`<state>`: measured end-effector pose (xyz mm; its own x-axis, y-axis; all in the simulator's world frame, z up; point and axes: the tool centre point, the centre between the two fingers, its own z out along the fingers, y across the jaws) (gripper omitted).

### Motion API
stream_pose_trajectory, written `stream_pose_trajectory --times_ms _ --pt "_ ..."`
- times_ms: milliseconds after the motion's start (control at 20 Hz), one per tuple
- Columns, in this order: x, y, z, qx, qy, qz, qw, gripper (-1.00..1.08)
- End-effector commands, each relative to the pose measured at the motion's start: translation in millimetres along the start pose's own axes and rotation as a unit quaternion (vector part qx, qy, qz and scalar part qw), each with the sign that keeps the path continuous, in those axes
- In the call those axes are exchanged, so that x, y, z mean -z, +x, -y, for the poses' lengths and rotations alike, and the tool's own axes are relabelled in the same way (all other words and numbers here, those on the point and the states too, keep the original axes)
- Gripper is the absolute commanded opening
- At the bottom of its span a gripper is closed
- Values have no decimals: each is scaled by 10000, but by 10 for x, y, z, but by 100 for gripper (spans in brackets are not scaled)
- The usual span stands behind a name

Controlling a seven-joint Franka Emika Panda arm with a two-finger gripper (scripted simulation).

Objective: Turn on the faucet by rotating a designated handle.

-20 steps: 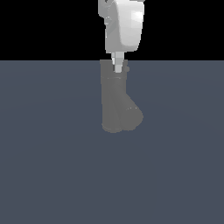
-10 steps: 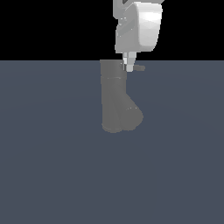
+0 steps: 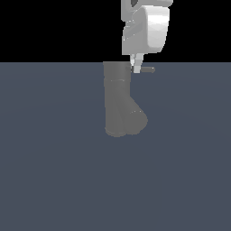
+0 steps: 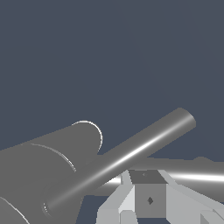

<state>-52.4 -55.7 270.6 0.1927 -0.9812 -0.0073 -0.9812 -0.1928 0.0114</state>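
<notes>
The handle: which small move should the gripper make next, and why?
Probably keep pushing sideways toward the exterior view's right. The gripper is at the handle, close to the faucet top, so a sweep should rotate it. Contact itself is unclear.

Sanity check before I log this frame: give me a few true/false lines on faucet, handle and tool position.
1. The faucet stands upright with a fat branch stub low on the exterior view's right. True.
2. The handle sticks out from the faucet's top toward the exterior view's left. False: it projects toward the exterior view's right.
3. The tool is at the handle, close to the faucet's top. True.
4. The tool grips the branch stub. False: it is up at the handle, well above the stub.
5. The handle is a thin straight rod. True.
</notes>
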Motion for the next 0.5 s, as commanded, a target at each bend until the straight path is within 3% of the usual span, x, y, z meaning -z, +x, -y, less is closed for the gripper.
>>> stream_pose_trajectory --times_ms 0,450 --pt "1 174 68 -102 53 -24 9999 -100" --pt "5 396 214 -159 55 -27 9999 -100"
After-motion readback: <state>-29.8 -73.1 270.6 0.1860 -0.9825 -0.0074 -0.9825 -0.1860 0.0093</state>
